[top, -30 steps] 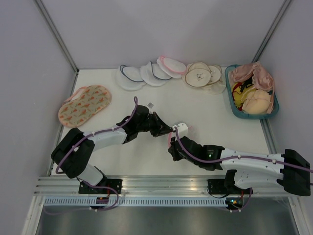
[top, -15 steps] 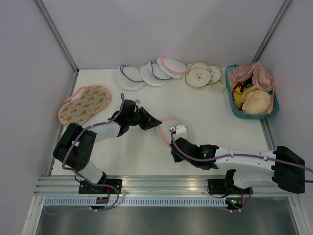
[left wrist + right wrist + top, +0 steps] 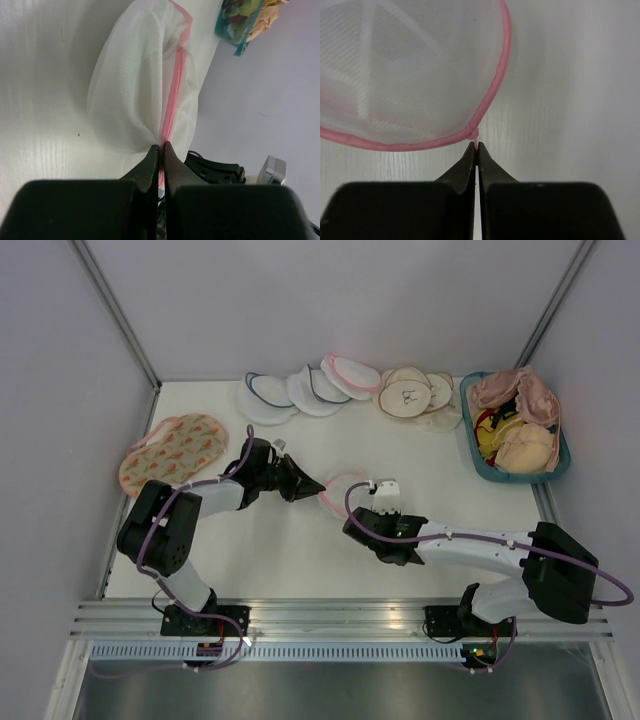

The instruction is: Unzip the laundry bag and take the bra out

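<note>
The laundry bag (image 3: 341, 488), white mesh with pink zipper trim, lies mid-table between my two grippers. My left gripper (image 3: 316, 494) is shut on the pink trim at the bag's left edge; in the left wrist view its jaws (image 3: 161, 148) pinch the zipper seam of the bag (image 3: 132, 90). My right gripper (image 3: 352, 512) is shut on the small pink zipper pull (image 3: 476, 142) at the bag's near rim, below the bag (image 3: 410, 70). Pale shapes show through the mesh; the bra cannot be made out clearly.
An orange floral bag (image 3: 173, 453) lies at the left. White pouches with dark blue trim (image 3: 270, 395), a pink-trimmed pouch (image 3: 350, 372) and beige round pads (image 3: 408, 392) line the back. A teal basket (image 3: 468, 425) with peach bras stands at the right.
My left gripper has pulled back to the left with the bag's edge. My right wrist has swung right and farther from the near edge. The bag now shows stretched between the two grippers.
</note>
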Controlling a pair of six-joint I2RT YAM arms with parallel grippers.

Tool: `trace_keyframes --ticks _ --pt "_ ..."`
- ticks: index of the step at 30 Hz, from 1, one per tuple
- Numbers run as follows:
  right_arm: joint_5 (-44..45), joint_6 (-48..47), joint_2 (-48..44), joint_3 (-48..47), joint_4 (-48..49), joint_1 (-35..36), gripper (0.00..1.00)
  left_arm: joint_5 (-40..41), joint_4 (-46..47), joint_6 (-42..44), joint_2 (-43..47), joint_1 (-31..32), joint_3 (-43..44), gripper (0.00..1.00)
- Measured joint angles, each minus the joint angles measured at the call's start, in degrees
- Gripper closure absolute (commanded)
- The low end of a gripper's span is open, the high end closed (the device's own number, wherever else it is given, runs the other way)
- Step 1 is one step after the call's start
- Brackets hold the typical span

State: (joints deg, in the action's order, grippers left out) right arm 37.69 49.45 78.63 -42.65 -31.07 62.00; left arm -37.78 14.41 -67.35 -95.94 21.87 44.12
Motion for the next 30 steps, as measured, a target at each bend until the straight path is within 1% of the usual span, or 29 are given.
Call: trace_keyframes --ticks 5,11,12,13,14,15,16,17,19,23,26,28,30 --pt "3.85 -0.22 0.28 -2.82 -1.53 -4.22 0.99 -1.86 -0.68 2.03 -0.55 -0.46 1.79 0.98" --pt "4.63 -4.44 4.26 -5.18 0.33 -9.81 1.00 -4.70 -0.90 4.22 -3.04 -0.63 4.63 0.98" --pt "4.42 -5.18 5.05 -5.33 0.92 -10.49 0.99 -4.92 -0.92 4.46 -3.37 -0.63 5.03 0.94" --pt "4.11 -5.97 5.51 -5.33 1.44 -10.95 1.00 -4.98 -0.79 4.50 -3.48 -0.63 5.09 0.69" --pt "3.61 -6.71 5.60 -5.33 1.84 -11.19 1.00 -5.01 -0.61 4.79 -3.45 -0.63 5.05 0.53" --pt "3.21 -7.56 5.44 -5.31 1.92 -11.34 1.00 -4.85 -0.44 5.01 -3.34 -0.68 4.94 0.40" --pt "2.58 -8.48 5.14 -5.09 2.05 -11.54 1.00 -4.33 -0.15 4.98 -2.86 -0.92 4.46 0.23" --pt "1.95 -9.35 4.61 -4.72 2.29 -11.67 1.00 -3.67 -0.22 5.03 -1.88 -1.27 3.63 0.19" --pt "0.15 -10.84 2.95 -3.54 3.61 -11.89 1.00 -1.20 -1.27 4.70 2.38 -1.77 1.22 0.15" --pt "-4.76 -13.86 -2.10 -1.33 5.70 -11.98 1.00 3.56 -3.78 4.63 15.21 -2.14 -3.06 0.14" --pt "-11.26 -16.52 -5.18 0.09 9.60 -11.98 0.99 5.73 -4.04 3.85 23.63 -1.62 -6.27 0.13" --pt "-15.91 -18.08 -6.86 1.16 12.13 -11.98 1.00 6.45 -4.26 3.04 26.93 -0.17 -8.17 0.13" --pt "-22.16 -19.61 -7.96 2.03 14.75 -11.98 1.00 6.88 -4.59 2.16 28.02 2.19 -9.75 0.13"
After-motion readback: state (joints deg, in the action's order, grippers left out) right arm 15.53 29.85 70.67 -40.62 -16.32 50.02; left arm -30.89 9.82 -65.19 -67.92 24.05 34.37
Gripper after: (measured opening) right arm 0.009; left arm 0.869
